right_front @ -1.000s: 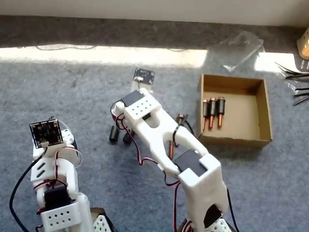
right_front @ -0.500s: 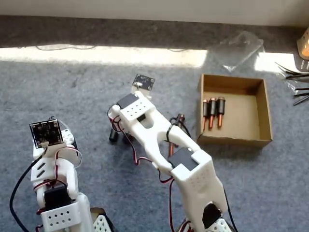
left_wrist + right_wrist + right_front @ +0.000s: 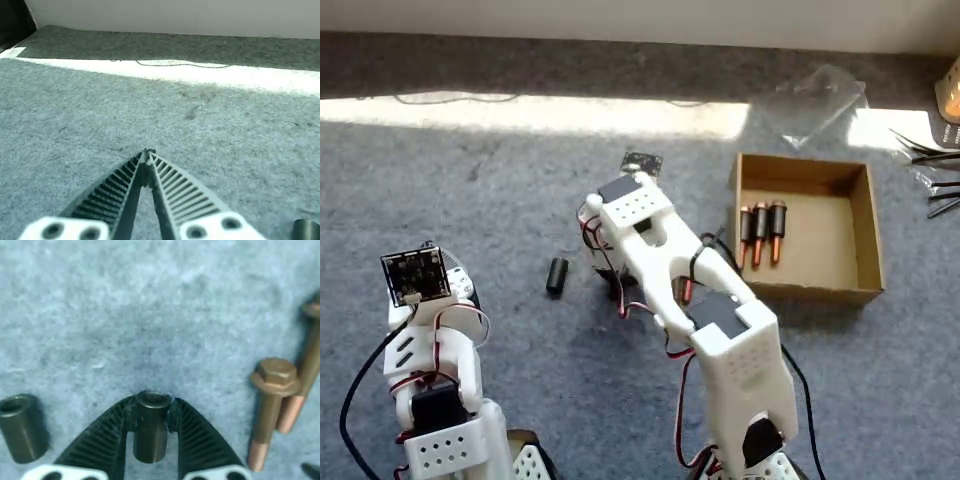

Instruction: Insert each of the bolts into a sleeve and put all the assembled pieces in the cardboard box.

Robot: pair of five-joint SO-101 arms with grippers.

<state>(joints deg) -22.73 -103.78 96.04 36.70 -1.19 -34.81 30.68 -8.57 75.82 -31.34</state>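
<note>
Three assembled pieces (image 3: 761,233) lie in the cardboard box (image 3: 830,240). Right gripper (image 3: 151,407) is clamped on one sleeve (image 3: 150,437). Left gripper (image 3: 146,154) is fully closed, holding nothing. A second sleeve (image 3: 556,274) lies on the carpet (image 3: 470,200).

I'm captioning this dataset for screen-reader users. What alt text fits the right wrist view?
The right tool is shut on a dark sleeve, whose open end is visible, over grey carpet. A second sleeve lies loose on one side, and two bolts with copper-coloured tips lie side by side on the other.
</note>
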